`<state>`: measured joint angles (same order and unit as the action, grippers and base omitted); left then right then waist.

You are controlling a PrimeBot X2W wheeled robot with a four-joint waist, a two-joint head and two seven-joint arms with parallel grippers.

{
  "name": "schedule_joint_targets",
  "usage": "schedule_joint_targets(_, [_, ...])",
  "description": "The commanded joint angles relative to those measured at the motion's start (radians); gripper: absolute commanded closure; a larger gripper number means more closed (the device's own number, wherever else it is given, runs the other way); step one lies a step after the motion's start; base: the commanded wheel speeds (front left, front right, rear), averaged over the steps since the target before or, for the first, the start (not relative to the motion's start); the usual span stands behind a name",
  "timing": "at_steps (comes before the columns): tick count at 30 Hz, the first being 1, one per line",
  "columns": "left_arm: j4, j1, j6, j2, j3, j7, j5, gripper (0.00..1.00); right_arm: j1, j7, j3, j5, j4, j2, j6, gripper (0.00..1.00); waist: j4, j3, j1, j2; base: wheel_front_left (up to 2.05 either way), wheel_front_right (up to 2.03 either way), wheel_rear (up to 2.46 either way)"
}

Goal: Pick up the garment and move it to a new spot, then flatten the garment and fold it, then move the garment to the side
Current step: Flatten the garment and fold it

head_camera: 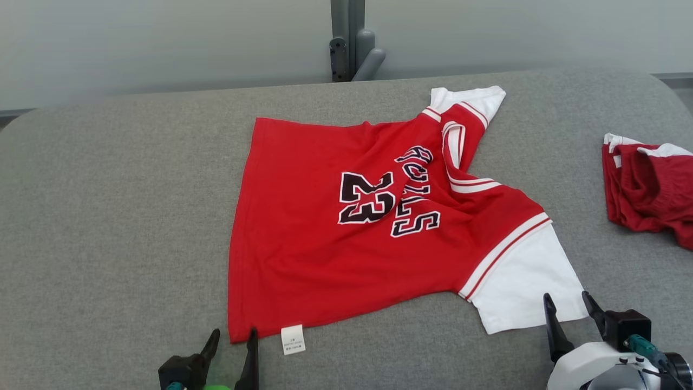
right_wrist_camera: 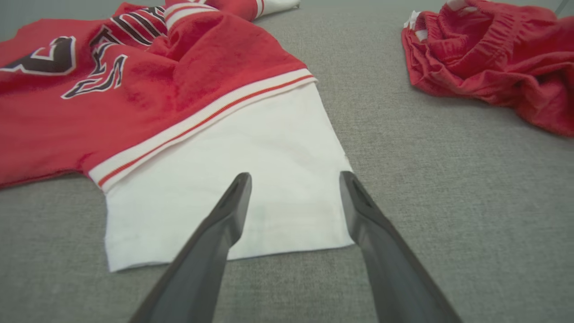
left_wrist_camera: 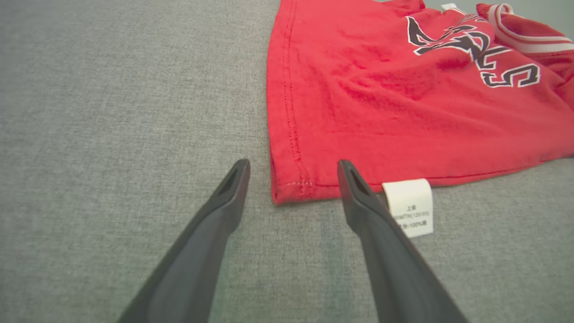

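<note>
The garment (head_camera: 325, 233) is a red jersey with white sleeves and a black "23", spread mostly flat on the grey padded table (head_camera: 108, 216), rumpled at the collar. My left gripper (head_camera: 234, 338) is open at the jersey's near-left hem corner (left_wrist_camera: 287, 190), beside the white care label (left_wrist_camera: 410, 206), with the corner between its fingers, not yet gripped. My right gripper (head_camera: 568, 306) is open over the near edge of the white sleeve (right_wrist_camera: 251, 179), holding nothing.
A crumpled red piece of clothing with white trim (head_camera: 649, 189) lies at the table's right edge, also in the right wrist view (right_wrist_camera: 489, 58). A grey post (head_camera: 349, 40) stands behind the table. Bare grey surface stretches to the left.
</note>
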<state>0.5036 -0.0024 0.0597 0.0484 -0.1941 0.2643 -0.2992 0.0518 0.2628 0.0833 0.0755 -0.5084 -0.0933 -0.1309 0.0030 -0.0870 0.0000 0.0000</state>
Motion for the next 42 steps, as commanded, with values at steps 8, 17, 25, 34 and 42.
schedule_joint_targets(8, [0.045, -0.064, -0.006, 0.004, -0.013, -0.001, -0.013, 0.01, 0.051, 0.003, 0.040, -0.021, -0.038, -0.003, 0.000, 0.00, -0.005, -0.065, 0.0000, 0.0000, 0.00, 0.00, 0.00])
schedule_joint_targets(17, [0.080, -0.102, 0.015, 0.004, -0.058, -0.002, -0.005, 1.00, 0.068, 0.000, 0.085, -0.050, -0.093, 0.004, 0.001, 0.00, -0.002, -0.083, 0.0000, 0.0000, 0.00, 0.00, 0.00])
schedule_joint_targets(25, [0.093, -0.113, 0.027, 0.004, -0.065, -0.002, 0.015, 1.00, 0.059, -0.001, 0.100, -0.070, -0.135, 0.019, 0.001, 0.20, 0.000, -0.080, 0.0000, 0.0000, 0.00, 0.00, 0.00])
schedule_joint_targets(34, [-0.093, -0.128, 0.003, 0.005, 0.023, -0.001, 0.021, 1.00, 0.130, 0.003, 0.030, 0.074, 0.085, 0.011, 0.000, 1.00, -0.010, -0.054, 0.0000, 0.0000, 0.00, 0.00, 0.00])
schedule_joint_targets(42, [-0.302, -0.268, 0.046, 0.034, 0.134, -0.001, 0.104, 1.00, 0.282, 0.003, -0.019, 0.235, 0.371, -0.049, 0.001, 1.00, -0.007, 0.024, 0.0000, 0.0000, 0.00, 0.00, 0.00])
